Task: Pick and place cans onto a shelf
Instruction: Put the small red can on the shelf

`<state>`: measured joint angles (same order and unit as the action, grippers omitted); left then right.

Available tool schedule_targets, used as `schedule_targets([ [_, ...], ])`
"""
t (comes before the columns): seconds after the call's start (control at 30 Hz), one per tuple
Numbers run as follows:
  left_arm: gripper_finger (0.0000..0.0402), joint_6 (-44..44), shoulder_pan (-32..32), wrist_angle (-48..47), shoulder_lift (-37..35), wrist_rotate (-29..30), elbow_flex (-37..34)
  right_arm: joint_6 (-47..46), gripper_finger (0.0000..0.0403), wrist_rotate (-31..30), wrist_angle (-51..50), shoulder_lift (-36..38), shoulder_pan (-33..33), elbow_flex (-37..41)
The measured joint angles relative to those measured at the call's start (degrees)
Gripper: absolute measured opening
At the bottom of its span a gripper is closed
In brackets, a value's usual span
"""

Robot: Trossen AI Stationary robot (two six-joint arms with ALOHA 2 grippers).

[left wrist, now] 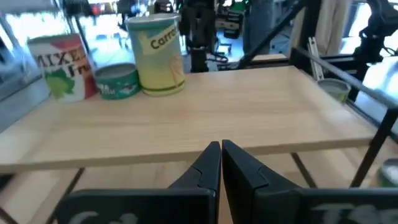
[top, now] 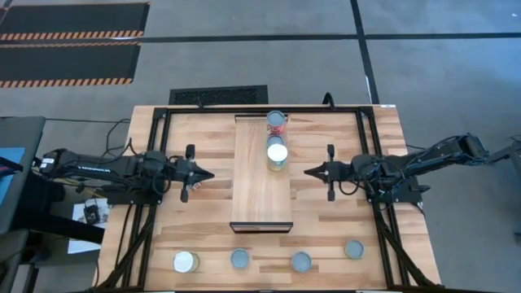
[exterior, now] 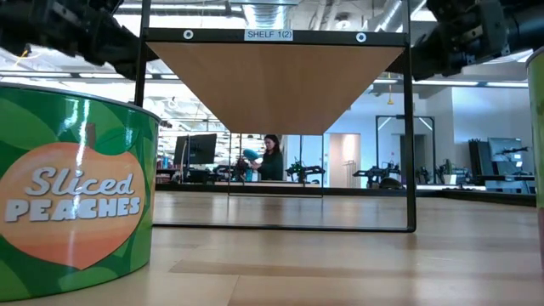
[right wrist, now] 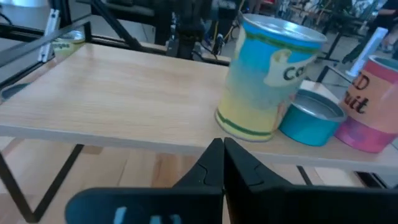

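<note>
Flanking the shelf [top: 261,175], left gripper [top: 208,173] and right gripper [top: 309,171] hang closed, empty.

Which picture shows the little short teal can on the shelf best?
The right wrist view: the short teal can sits close, lid and side clear, between the yellow carrots can and the red fruit can. The left wrist view shows it smaller. In the high view it's hard to pick out; the low view misses it.
</note>
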<state>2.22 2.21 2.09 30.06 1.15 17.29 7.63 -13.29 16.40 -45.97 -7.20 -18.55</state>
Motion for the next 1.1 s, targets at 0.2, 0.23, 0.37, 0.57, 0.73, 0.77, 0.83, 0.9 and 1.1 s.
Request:
schedule_targets([
  [0.2,0.0006,-8.7,2.8,-13.8,0.6,9.8,7.7,0.0,0.0013,0.0,-0.3,0.0,1.1,0.0],
  [0.23,0.0006,-9.7,3.1,-16.3,1.0,10.7,8.9,0.0,0.0011,0.0,-0.7,0.0,1.3,0.0],
  [0.37,0.0006,-17.0,3.5,-28.9,2.9,11.6,13.4,-0.1,0.0011,0.1,-2.8,-0.1,2.5,0.0],
  [0.57,0.0014,-27.8,3.6,-41.9,9.3,13.3,18.1,0.3,0.0011,3.0,-3.1,-0.1,6.0,0.0],
  [0.73,0.0040,-32.1,3.6,-46.1,15.9,13.8,19.9,0.3,0.0010,6.2,-3.1,-0.1,9.6,0.0],
  [0.77,0.0046,-33.2,3.6,-46.9,17.1,13.8,19.9,0.3,0.0011,6.7,-3.0,-0.1,10.2,0.0],
  [0.83,0.0056,-35.8,3.6,-47.7,19.8,13.9,19.9,0.2,0.0012,7.5,-3.0,-0.1,11.1,0.0],
  [0.9,0.0065,-37.5,3.6,-49.7,22.5,13.9,19.9,-0.1,0.0012,8.5,-3.1,-0.1,11.6,0.0],
  [1.1,0.0082,-39.6,3.6,-51.7,29.1,12.9,19.9,-0.1,0.0012,9.3,-3.1,-0.1,12.2,0.1],
])
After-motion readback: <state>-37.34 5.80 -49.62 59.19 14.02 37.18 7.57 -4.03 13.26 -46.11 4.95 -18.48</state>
